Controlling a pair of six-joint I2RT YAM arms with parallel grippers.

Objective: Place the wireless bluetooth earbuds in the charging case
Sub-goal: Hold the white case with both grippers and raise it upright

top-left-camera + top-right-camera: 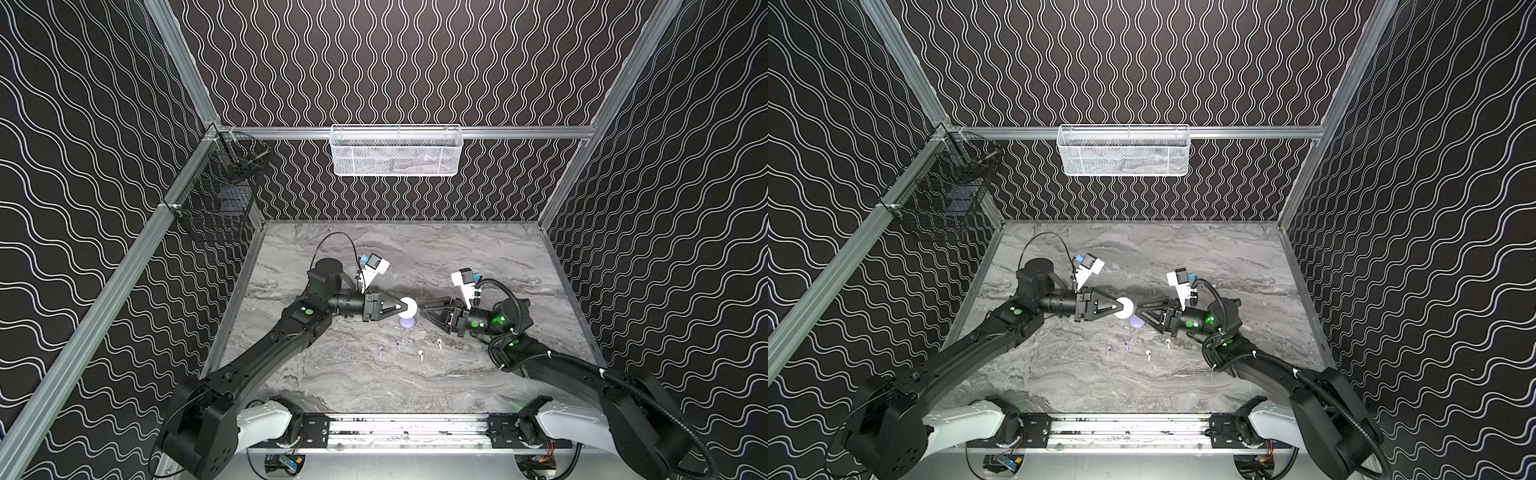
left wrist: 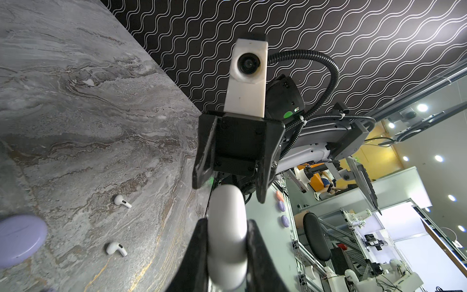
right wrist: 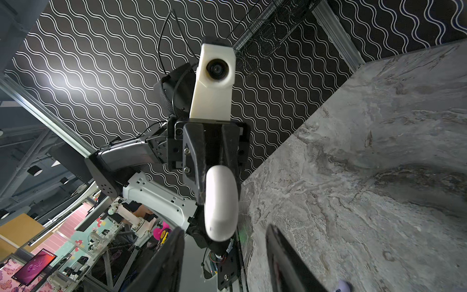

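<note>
earbuds: two white earbuds [image 1: 420, 354] and two lavender earbuds [image 1: 380, 350] lie loose in a ragged row on the worktop [image 1: 498, 257]. The row sits midway between the left and right edges and nearer the front edge than the back. Nothing touches them.
earbud handling: probably very light, hard and glossy. The round heads would likely slip or roll, so a pinch across the stem looks safest.
white charging case [image 1: 410, 306]: held clear of the worktop above its middle. It looks shut and shows edge-on in both wrist views.
case handling: a smooth, rigid shell, rounded all over. The broad faces seem to offer the only sure hold, and the free half is the place to take it.
left gripper [image 1: 400, 308]: fingers clamped on the white charging case's two broad faces.
right gripper [image 1: 420, 312]: fingers apart, tips flanking the case's free end without touching it.
lavender charging case [image 1: 406, 323]: lies on the worktop just beneath the held one, behind the row of earbuds.
</note>
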